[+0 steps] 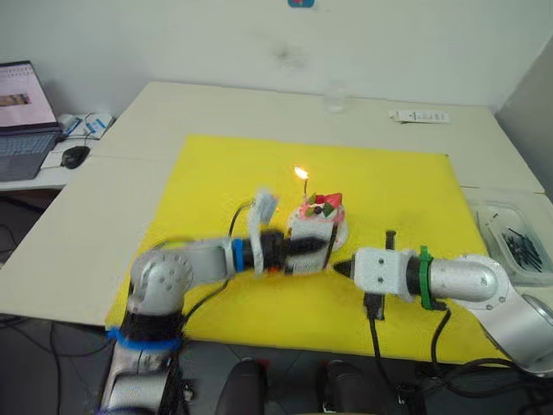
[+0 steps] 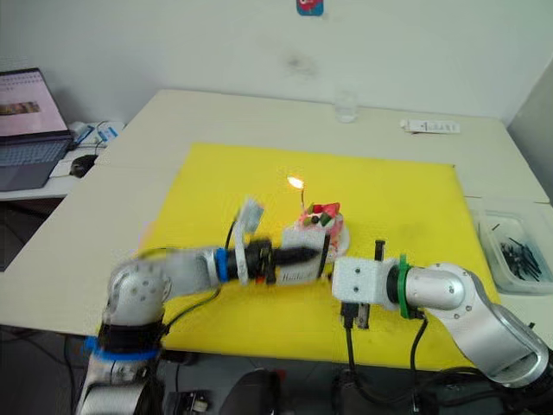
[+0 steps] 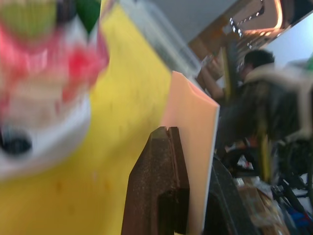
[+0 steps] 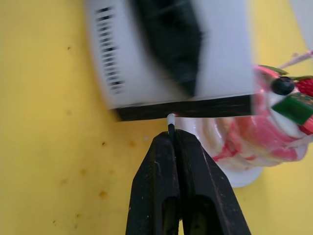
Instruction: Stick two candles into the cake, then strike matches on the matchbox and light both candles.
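The pink cake [image 1: 321, 216] stands on its white plate on the yellow mat [image 1: 225, 181]. One candle [image 1: 304, 192] rises from the cake and burns with a flame at its tip. My left gripper [image 3: 190, 145] is shut on the white matchbox [image 4: 166, 49] and holds it on edge just in front of the cake. My right gripper [image 4: 171, 133] is shut on a match [image 4: 170, 120]. The match's white tip touches the black strip of the matchbox. More matches [image 1: 521, 238] lie in a clear tray at the right.
The clear tray [image 1: 510, 216] sits off the mat at the right table edge. A glass [image 1: 335, 97] and a white remote [image 1: 419, 116] stand at the back. A laptop [image 1: 22, 112] and mouse [image 1: 76, 156] are on a side desk at the left.
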Controlling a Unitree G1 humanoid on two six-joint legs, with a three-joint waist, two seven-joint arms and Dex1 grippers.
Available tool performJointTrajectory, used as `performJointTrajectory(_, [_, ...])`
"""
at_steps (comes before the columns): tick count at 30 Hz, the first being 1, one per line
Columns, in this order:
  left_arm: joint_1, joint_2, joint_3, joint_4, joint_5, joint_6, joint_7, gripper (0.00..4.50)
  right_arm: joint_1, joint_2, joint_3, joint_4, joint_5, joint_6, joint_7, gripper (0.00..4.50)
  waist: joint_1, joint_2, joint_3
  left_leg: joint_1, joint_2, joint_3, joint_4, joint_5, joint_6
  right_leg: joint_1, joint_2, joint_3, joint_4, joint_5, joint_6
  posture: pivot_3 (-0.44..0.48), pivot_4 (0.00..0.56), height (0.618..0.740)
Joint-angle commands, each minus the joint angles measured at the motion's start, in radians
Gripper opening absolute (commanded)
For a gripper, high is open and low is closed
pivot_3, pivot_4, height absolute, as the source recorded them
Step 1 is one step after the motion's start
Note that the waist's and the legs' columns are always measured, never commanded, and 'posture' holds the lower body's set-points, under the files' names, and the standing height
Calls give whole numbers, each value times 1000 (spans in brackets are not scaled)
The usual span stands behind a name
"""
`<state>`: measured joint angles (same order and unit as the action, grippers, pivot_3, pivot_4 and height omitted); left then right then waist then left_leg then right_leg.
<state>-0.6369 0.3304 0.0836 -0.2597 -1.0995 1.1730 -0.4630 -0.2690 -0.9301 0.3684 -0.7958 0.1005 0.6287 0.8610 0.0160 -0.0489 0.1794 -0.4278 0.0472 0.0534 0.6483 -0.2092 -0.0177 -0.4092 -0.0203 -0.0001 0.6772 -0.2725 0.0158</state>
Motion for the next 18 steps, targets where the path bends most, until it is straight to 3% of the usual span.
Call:
performJointTrajectory(1, [-129, 94, 135, -21, -63, -46, -28, 0, 28, -40, -67, -47, 42, -48, 64, 39, -9, 4, -3, -1, 0, 0, 0, 0, 0, 0, 0, 0, 0, 0, 0, 0, 150, 727])
performJointTrajectory(5, [-123, 183, 162, -38, -98, -21, -45, 0, 22, -38, -118, -29, 65, -45, 71, 39, -33, 8, -4, 8, -2, 7, -4, -1, 0, 3, -1, 11, -1, -3, 5, 0, 150, 727])
performJointTrajectory(10, [-31, 214, 142, -96, -171, 22, -51, 0, 2, -10, -167, -14, 82, -11, 48, 39, -32, 6, -3, 5, 1, 3, -4, -1, -1, 2, -2, 6, 0, -3, 4, 0, 150, 727])
performJointTrajectory(18, [94, 247, 83, -125, -143, 1, -91, 0, 7, 10, -210, -26, 99, 36, 15, 39, -26, 6, -3, 6, -1, 5, -3, -1, -1, 3, -3, 8, 1, -3, 4, 0, 150, 727])
